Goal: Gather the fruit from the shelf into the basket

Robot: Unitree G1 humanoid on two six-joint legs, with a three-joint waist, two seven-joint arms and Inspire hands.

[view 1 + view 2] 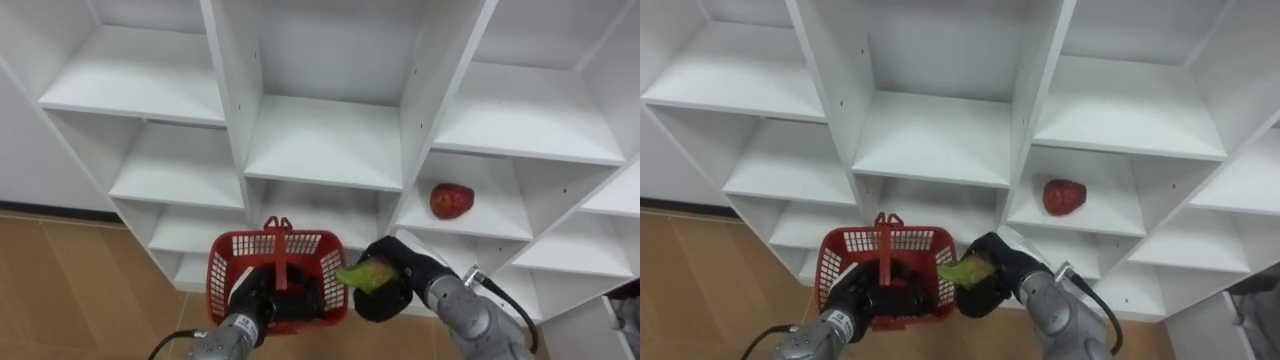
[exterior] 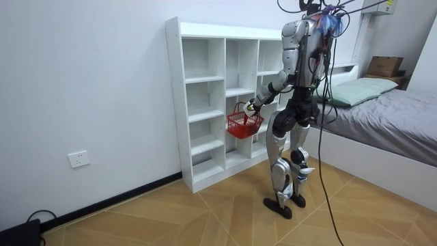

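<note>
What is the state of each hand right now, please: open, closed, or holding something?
Left hand: closed, holding the red plastic mesh basket by its handle.
Right hand: closed on a yellow-green fruit, at the basket's rim.

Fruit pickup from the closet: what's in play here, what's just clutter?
In play: closet, basket in left robot hand, green fruit in right robot hand, shelved red fruit.
Clutter: bed, pillow, box, wall socket.
</note>
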